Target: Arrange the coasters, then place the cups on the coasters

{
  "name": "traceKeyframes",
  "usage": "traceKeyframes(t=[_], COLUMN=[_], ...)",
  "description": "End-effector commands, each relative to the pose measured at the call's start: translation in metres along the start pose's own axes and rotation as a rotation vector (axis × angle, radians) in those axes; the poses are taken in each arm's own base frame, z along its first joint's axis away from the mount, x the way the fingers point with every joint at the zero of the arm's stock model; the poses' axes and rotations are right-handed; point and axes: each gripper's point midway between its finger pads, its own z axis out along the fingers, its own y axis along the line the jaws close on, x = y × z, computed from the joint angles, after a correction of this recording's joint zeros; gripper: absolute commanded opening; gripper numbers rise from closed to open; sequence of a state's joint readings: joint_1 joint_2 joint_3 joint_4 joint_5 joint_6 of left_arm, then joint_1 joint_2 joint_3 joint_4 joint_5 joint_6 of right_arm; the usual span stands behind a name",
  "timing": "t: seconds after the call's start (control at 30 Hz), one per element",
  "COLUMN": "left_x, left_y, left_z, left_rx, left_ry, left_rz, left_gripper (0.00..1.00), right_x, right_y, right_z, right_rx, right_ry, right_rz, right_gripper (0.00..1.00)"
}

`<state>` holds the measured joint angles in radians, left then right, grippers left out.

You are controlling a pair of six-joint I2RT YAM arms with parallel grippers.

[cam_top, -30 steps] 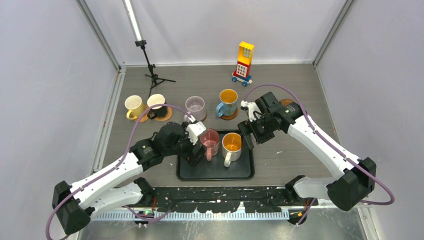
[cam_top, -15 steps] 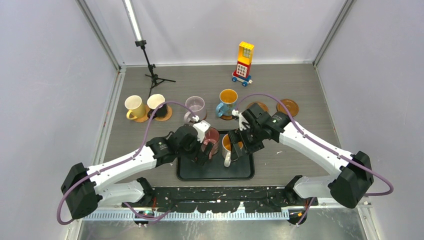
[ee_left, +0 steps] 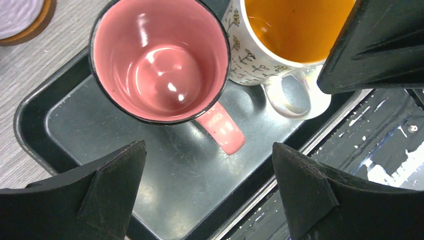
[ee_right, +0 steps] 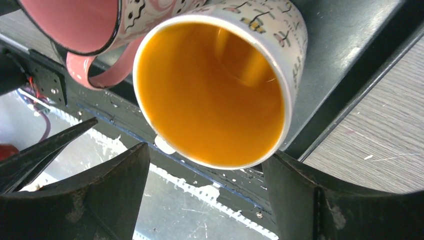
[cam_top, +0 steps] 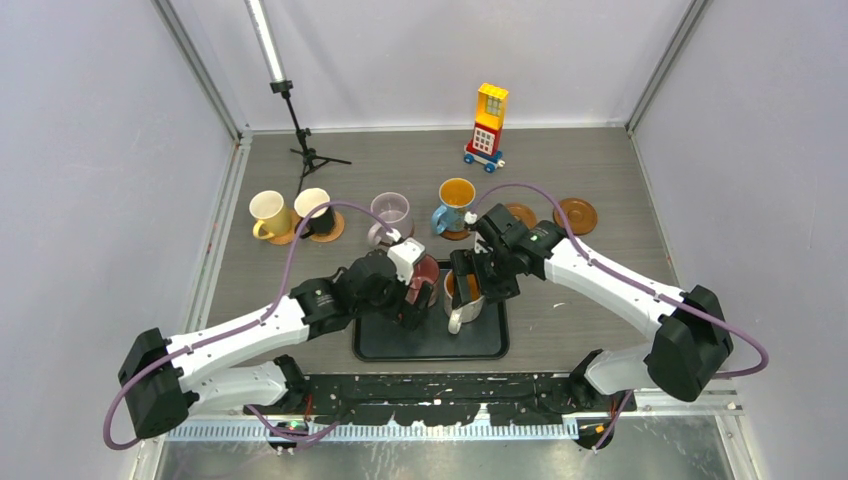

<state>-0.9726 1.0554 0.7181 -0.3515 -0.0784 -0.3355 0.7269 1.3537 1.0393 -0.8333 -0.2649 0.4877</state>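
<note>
A pink cup (cam_top: 422,276) and a whitish cup with an orange inside (cam_top: 463,297) stand on the black tray (cam_top: 430,340). My left gripper (cam_top: 410,302) hangs open over the pink cup (ee_left: 160,60), its handle (ee_left: 222,131) between and beyond the fingers (ee_left: 100,195). My right gripper (cam_top: 470,280) is open just above the whitish cup (ee_right: 210,95), whose rim lies near one finger (ee_right: 295,195). Two cream cups (cam_top: 267,213) (cam_top: 314,207), a lilac cup (cam_top: 390,213) and a blue cup (cam_top: 456,203) sit on coasters. Two coasters (cam_top: 521,214) (cam_top: 576,215) lie bare.
A toy block tower (cam_top: 488,122) stands at the back. A small black tripod (cam_top: 303,140) with a light bar stands at the back left. Grey walls close in both sides. The two grippers hang close together over the tray.
The right gripper has swung left and toward me, from beside the coasters to over the whitish cup. The left gripper has shifted right over the pink cup. No cup has moved.
</note>
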Motion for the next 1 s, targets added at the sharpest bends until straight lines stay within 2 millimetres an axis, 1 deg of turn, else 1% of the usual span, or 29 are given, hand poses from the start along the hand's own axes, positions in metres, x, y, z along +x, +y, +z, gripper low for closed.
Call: traceKeyframes(t=[0.0, 0.1, 0.17, 0.27, 0.37, 0.53, 0.6, 0.63, 0.7, 0.73, 0.8, 0.97], left_x=[-0.020, -0.019, -0.017, -0.015, -0.014, -0.017, -0.019, -0.020, -0.024, -0.025, -0.028, -0.032], left_y=[0.005, 0.013, 0.015, 0.017, 0.020, 0.025, 0.028, 0.029, 0.030, 0.031, 0.034, 0.040], left_z=[-0.002, -0.004, -0.006, -0.008, -0.008, -0.007, -0.007, -0.007, -0.006, -0.006, -0.006, -0.004], left_rx=[-0.030, -0.068, -0.075, -0.081, -0.092, -0.111, -0.125, -0.128, -0.135, -0.140, -0.150, -0.172], left_ry=[-0.086, -0.082, -0.083, -0.082, -0.081, -0.090, -0.095, -0.099, -0.107, -0.110, -0.118, -0.122], left_rz=[0.021, 0.042, 0.049, 0.054, 0.062, 0.075, 0.079, 0.080, 0.085, 0.088, 0.088, 0.075], left_gripper=[1.00, 1.00, 1.00, 1.00, 1.00, 1.00, 1.00, 1.00, 1.00, 1.00, 1.00, 1.00], right_x=[-0.014, -0.020, -0.024, -0.024, -0.032, -0.048, -0.043, -0.038, -0.027, -0.023, -0.019, -0.029], right_y=[-0.010, -0.028, -0.034, -0.044, -0.058, -0.068, -0.067, -0.062, -0.043, -0.039, -0.038, -0.048], right_z=[0.006, 0.000, -0.007, -0.014, -0.023, -0.036, -0.037, -0.036, -0.032, -0.029, -0.022, -0.005], right_rx=[0.077, 0.175, 0.204, 0.234, 0.281, 0.321, 0.305, 0.274, 0.163, 0.139, 0.134, 0.169], right_ry=[-0.060, -0.090, -0.104, -0.108, -0.141, -0.200, -0.192, -0.177, -0.151, -0.140, -0.127, -0.158], right_rz=[0.033, 0.006, -0.014, -0.066, -0.103, -0.144, -0.131, -0.119, -0.077, -0.072, -0.079, -0.080], right_gripper=[0.86, 0.86, 0.85, 0.83, 0.81, 0.80, 0.81, 0.81, 0.82, 0.82, 0.82, 0.81])
